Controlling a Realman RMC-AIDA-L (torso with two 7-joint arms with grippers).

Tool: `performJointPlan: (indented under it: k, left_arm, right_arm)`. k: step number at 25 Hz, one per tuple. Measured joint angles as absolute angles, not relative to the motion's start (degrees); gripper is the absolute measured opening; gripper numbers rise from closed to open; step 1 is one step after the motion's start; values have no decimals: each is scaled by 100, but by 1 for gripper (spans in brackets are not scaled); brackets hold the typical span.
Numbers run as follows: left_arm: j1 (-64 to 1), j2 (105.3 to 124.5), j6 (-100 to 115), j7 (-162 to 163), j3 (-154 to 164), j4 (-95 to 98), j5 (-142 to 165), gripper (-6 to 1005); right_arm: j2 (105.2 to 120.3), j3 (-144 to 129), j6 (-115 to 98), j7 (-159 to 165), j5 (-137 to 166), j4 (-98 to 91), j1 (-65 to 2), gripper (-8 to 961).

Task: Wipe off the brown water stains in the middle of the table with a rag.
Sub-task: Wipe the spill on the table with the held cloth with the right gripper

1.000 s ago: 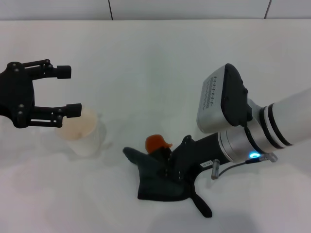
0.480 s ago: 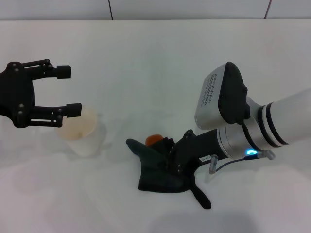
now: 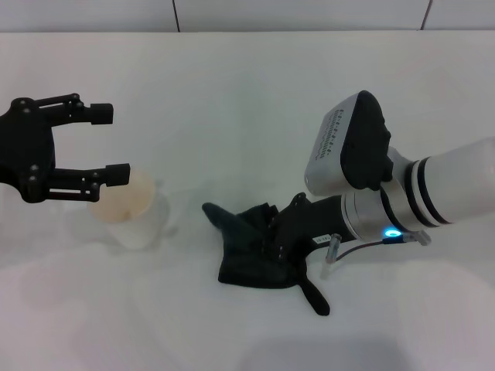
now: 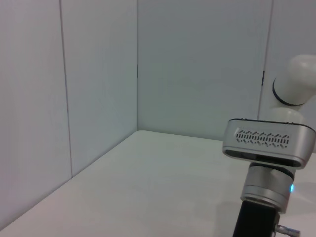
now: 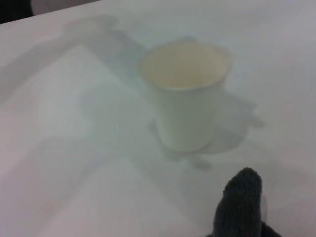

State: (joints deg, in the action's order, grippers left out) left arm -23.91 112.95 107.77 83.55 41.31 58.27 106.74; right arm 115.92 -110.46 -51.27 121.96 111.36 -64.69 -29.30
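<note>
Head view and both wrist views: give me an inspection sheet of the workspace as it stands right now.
Surface: white table, bare around the work.
Stain: none visible; the spot is under the rag.
Rag: dark rag bunched in the right hand mid-table, one corner trailing toward the near edge.
Clutter: white cup upright, left of the rag, apart from it.
Right hand: pressed down on the rag; fingers closed on it.
Left hand: open, hovering over the table's left side by the cup.
Cables: thin wire at the right wrist.
Surroundings: pale wall panels.

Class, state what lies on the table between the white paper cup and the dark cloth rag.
Only bare white table between white paper cup and dark cloth rag, seen in head view.
</note>
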Motion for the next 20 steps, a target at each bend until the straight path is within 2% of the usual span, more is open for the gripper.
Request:
performJointPlan:
  k: [20]
  left_arm:
    - [-2331,11311,10793,8384,4105,5827,10599,892]
  right_arm:
    - [11574,-10992,-4092,12446,11106,-6209,-2905,92]
